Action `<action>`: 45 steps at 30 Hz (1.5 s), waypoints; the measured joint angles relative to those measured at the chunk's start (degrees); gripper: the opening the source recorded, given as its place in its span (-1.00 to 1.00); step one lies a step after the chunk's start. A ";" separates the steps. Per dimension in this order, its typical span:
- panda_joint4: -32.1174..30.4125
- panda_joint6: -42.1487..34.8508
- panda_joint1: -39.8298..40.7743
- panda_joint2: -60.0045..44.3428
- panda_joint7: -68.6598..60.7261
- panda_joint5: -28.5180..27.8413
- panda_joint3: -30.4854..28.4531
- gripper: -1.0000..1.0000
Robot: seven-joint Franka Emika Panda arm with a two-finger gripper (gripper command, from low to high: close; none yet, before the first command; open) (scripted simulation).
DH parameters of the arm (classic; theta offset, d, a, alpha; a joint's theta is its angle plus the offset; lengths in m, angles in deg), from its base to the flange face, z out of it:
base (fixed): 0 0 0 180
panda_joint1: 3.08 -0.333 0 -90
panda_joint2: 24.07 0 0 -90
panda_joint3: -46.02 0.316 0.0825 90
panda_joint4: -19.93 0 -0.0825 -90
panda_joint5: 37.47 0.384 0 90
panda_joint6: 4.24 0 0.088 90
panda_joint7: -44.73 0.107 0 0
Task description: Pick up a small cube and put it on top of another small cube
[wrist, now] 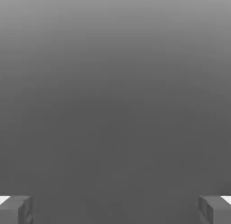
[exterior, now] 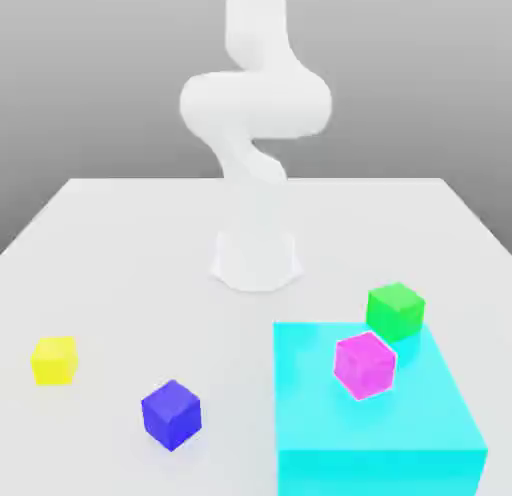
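hand (wrist: pixel 115 209): fingers spread wide, nothing between them, facing grey backdrop.
cubes: two low on the worktop (exterior: pixel 130 244), two on the cyan block, probably well below the hand.
pink cube (exterior: pixel 365 364): atop cyan block (exterior: pixel 400 424).
green cube (exterior: pixel 395 311): atop the block, at its back edge.
blue cube (exterior: pixel 171 414), yellow cube (exterior: pixel 54 360): exterior view's left.

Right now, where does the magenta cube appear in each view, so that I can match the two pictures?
Exterior view: the magenta cube sits on top of the cyan block, toward the exterior view's right, just in front of the green cube.
Hand view: the camera looks past the open gripper, its fingertips wide apart, at plain grey.
Shared landmark: the grey backdrop.
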 joint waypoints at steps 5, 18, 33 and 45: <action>-4.74 5.93 3.50 -10.77 5.70 -0.56 0.27 0.00; -16.68 20.89 10.51 -37.78 19.37 -1.12 -1.45 0.00; -18.36 35.54 12.44 -58.29 21.77 1.44 -1.17 -1.00; -21.38 19.73 5.52 -39.39 17.78 1.53 2.55 -1.00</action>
